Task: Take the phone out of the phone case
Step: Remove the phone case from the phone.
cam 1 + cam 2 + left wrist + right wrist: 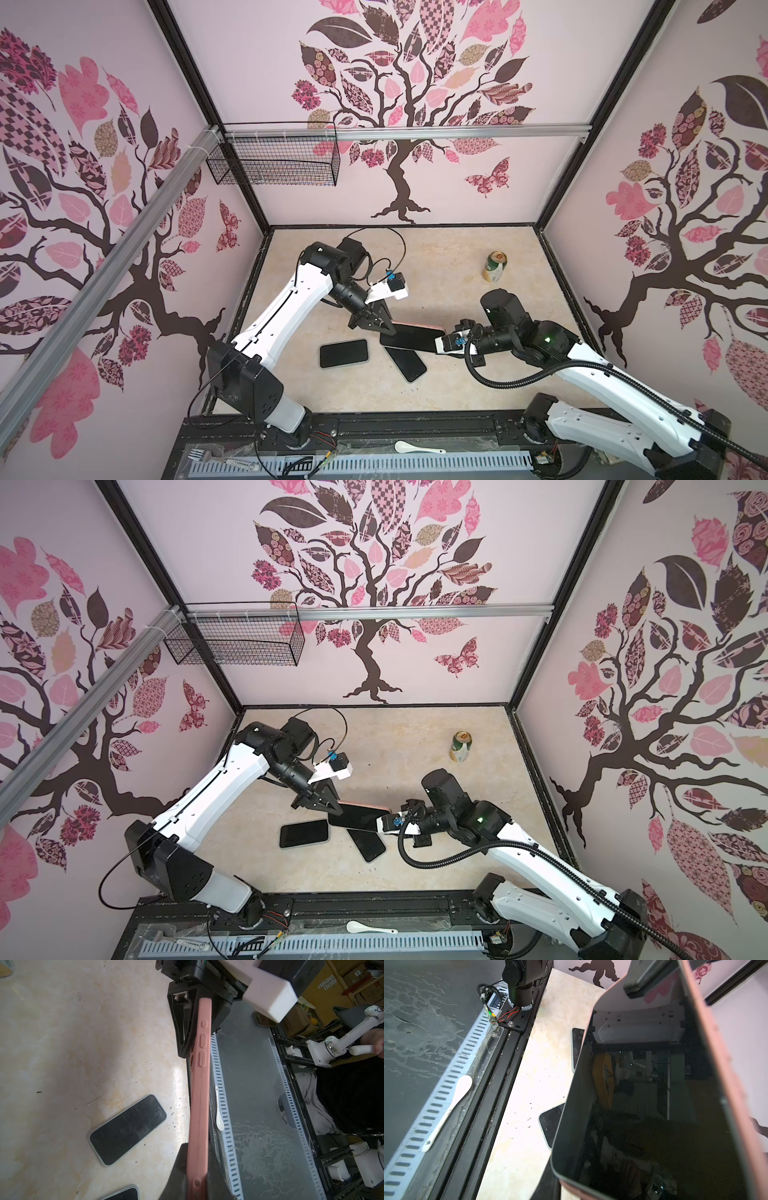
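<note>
Tree-patterned pink walls (257, 62), beige floor (436, 270)

A robot lab or workshop cell: a marbled worktop (457, 374) boxed in by tree-print panels (374, 584) on black framing, an aluminium rail (415, 134) across. Beyond it, the left wrist view shows cardboard boxes (299, 1020) and what may be another white arm (340, 1043).

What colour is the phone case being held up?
Pink; the phone case shows best in the left wrist view.
</note>
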Robot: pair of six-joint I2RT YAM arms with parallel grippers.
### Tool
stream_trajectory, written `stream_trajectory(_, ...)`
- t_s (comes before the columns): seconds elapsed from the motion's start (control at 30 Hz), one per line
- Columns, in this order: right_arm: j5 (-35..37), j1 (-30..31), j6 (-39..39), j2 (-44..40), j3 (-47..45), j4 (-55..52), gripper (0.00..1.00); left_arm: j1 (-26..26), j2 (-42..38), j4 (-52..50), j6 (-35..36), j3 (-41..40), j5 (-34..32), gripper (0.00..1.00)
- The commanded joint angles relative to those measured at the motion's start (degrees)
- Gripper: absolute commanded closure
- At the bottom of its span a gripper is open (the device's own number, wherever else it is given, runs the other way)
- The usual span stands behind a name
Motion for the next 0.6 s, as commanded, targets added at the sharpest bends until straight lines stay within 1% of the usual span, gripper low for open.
stream_trajectory(0.0,-5.01,1.84,-1.89,-0.17,5.99,14.14,1.00,-2.46,0.87,4.01,-1.44,0.17,4.90,1.00)
stream_trajectory(0.1,-3.18,1.85,-1.67,-1.16,5.07,16.90,1.00,-3.46,1.27,2.60,-0.38,0.31,5.10,1.00)
stream_trajectory(0.3,3.99,1.84,-3.13,-2.11,4.75,21.61,1.00,-4.71,1.73,-2.88,4.38,2.08,7.35,1.00)
stream_trajectory(0.43,8.43,1.85,-5.19,-2.97,3.90,25.19,1.00,-4.97,0.70,-2.98,4.87,1.72,7.80,1.00)
stream_trajectory(0.57,9.21,1.85,-6.90,-3.12,4.66,25.91,1.00,-5.33,0.63,-2.55,4.30,1.19,7.36,1.00)
